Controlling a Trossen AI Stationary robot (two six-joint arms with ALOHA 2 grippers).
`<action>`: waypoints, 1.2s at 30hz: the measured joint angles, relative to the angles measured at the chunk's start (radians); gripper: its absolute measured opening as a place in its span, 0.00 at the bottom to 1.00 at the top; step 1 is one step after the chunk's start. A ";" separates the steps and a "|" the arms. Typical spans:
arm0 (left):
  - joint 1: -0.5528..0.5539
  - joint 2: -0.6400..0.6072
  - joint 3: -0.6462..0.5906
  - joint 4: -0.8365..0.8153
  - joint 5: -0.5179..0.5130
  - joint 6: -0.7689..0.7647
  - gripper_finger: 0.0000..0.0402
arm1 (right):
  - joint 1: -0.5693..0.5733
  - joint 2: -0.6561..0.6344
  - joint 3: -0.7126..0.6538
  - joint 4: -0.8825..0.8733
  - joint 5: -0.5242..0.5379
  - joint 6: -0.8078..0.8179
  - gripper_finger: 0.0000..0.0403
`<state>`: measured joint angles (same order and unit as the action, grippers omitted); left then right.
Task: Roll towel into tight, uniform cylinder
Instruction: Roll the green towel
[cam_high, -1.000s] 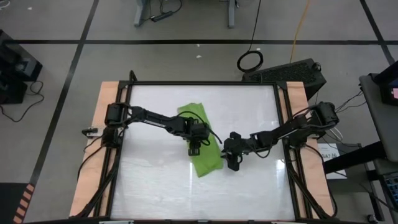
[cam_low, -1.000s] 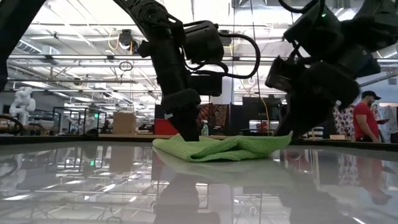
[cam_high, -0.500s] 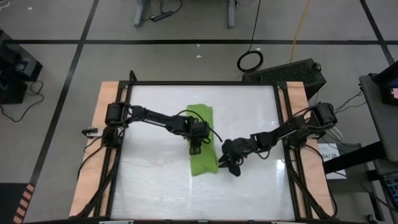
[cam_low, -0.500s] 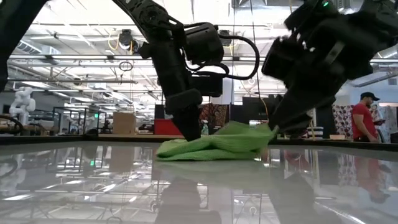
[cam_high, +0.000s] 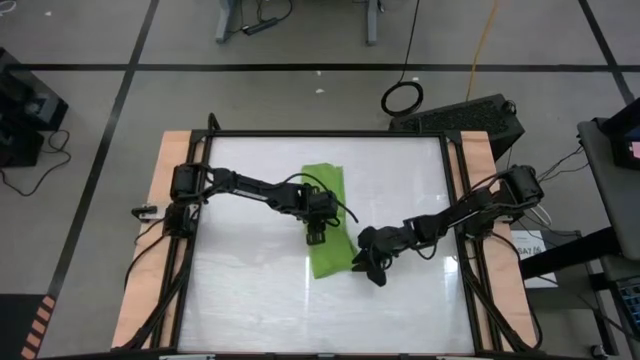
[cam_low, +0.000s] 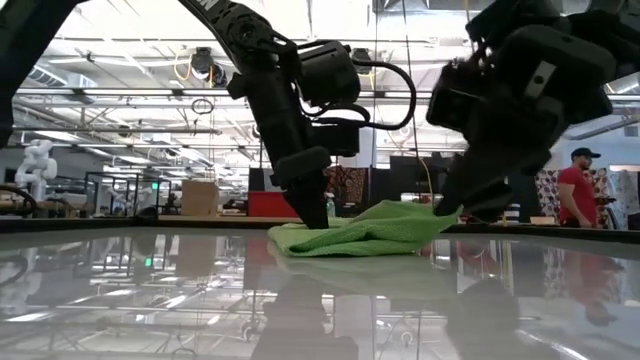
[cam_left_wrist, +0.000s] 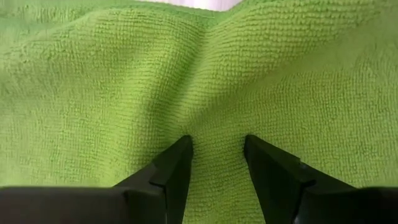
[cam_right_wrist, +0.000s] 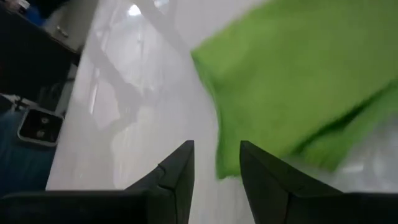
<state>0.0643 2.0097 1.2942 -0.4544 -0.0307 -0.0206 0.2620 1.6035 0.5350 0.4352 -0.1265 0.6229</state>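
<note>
The lime-green towel (cam_high: 325, 200) lies as a long, rumpled strip in the middle of the white table, running from far to near. In the low view the towel (cam_low: 360, 238) rests on its underside, and its right side rises off the surface. My left gripper (cam_high: 316, 237) stands on the towel's middle, part open over a ridge of the cloth (cam_left_wrist: 124, 74). My right gripper (cam_high: 362, 265) is at the towel's near right edge, part open; the towel (cam_right_wrist: 298, 74) spreads beyond its fingers. My left gripper comes steeply from above and bears on the towel's middle. Its two fingers (cam_left_wrist: 177, 165) stand apart on the cloth. The towel stays flat on the table there (cam_low: 300, 235). My right gripper has its two fingers apart at the towel's near right edge (cam_right_wrist: 227, 163), slanting down from the table's right side. That edge (cam_low: 425, 212) is lifted off the table and slopes down to the rest of the cloth; one layer or several, I cannot tell.
The glossy white table top (cam_high: 250, 300) has wooden rails along its left (cam_high: 150, 250) and right sides. Beyond the table, a person in a red shirt (cam_low: 578, 195) stands in the room.
My right gripper has rolled and tipped while shifting a little toward the near edge, at the towel's right edge. The towel has turned from a slant to nearly straight far-to-near and has bunched in toward its middle. My left gripper has stayed on it.
</note>
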 joint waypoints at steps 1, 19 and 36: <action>0.000 -0.004 0.000 -0.017 0.000 0.000 0.40 | 0.009 -0.007 0.000 -0.024 -0.002 0.010 0.29; -0.006 -0.097 -0.001 -0.002 0.084 -0.011 0.40 | 0.011 -0.043 0.001 -0.070 0.266 -0.236 0.36; -0.038 -0.026 0.000 0.068 0.202 -0.106 0.40 | -0.024 0.144 0.047 0.165 0.125 -0.201 0.42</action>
<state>0.0265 1.9832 1.2944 -0.3867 0.1714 -0.1266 0.2382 1.7475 0.5820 0.5999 -0.0013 0.4215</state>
